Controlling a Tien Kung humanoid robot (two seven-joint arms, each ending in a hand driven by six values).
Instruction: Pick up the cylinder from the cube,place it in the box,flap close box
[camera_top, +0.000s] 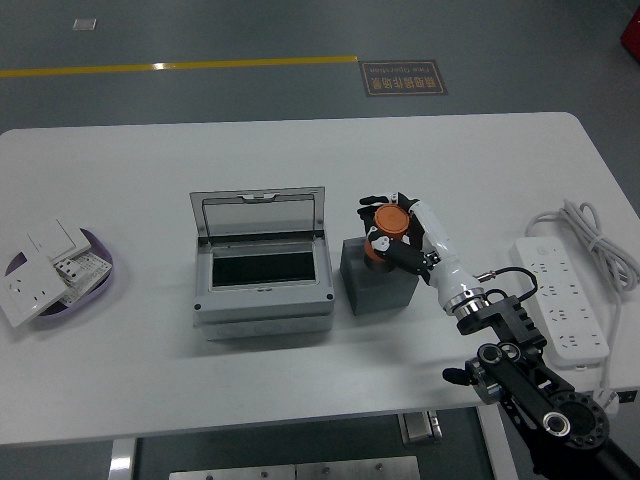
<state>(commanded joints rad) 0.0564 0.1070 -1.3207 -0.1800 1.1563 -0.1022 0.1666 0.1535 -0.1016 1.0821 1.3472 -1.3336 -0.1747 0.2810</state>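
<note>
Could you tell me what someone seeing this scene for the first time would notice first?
Most striking is the right hand, right of the table's centre, its fingers closed around the orange cylinder on top of the grey cube. Just left of the cube sits the grey box with its lid raised. A white power strip lies near the right edge, and a purple tray of white parts at the far left.

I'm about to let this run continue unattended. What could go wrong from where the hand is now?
The right hand has its fingers around the orange cylinder on top of the grey cube; a loose hold could drop it, or a sideways pull could drag the cube. The box stands close to the left with its lid raised, so the carry could clip the box's rim or the lid.
</note>
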